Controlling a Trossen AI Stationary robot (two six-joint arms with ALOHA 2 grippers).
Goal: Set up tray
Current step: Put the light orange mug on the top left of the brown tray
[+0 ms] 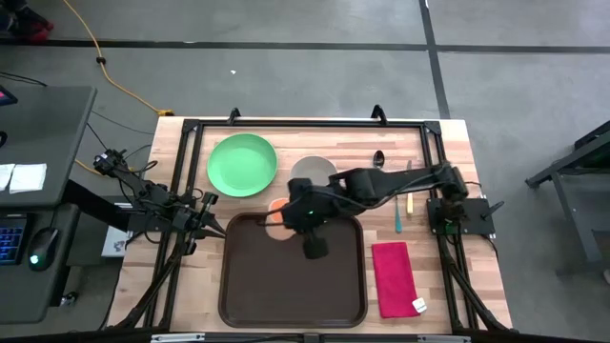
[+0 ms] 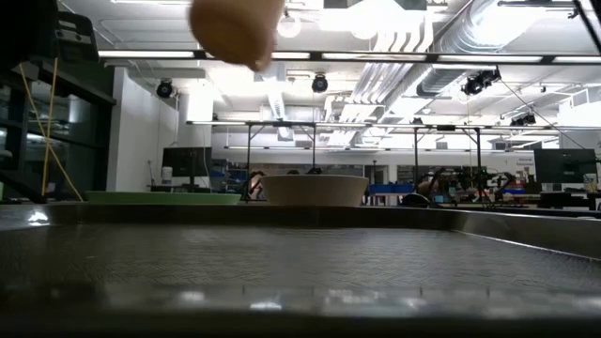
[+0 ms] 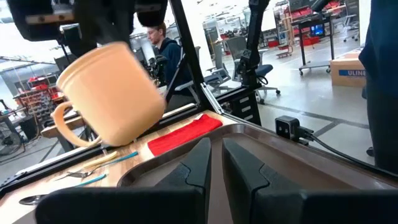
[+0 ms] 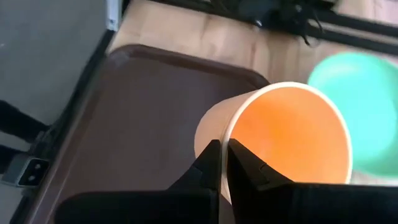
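The dark brown tray point(image 1: 291, 286) lies at the table's near middle. My right gripper point(image 4: 224, 155) reaches over the tray's far left corner, shut on a tan mug point(image 4: 280, 143) with an orange inside. The mug also shows as orange point(image 1: 275, 210) in the high view. In the left wrist view, the mug point(image 3: 109, 93) hangs tilted above the tray point(image 3: 298, 168). My left gripper point(image 3: 216, 155) waits left of the tray; its fingers stand a narrow gap apart with nothing between them. My right gripper pinches the mug's rim point(image 4: 226, 130), one finger point(image 4: 245, 163) inside the mug and the other point(image 4: 208, 163) on its outer wall. The fingers slant down from the table's right side. The mug hangs tilted, clear of the tray, its handle point(image 3: 65, 124) on the side away from the grip.
A green plate point(image 1: 242, 165) and a pale bowl point(image 1: 313, 171) sit beyond the tray. A red napkin point(image 1: 394, 276) lies right of it, with a spoon point(image 1: 378, 159) and other cutlery point(image 1: 400, 205) farther back. A person sits in the room beyond the table.
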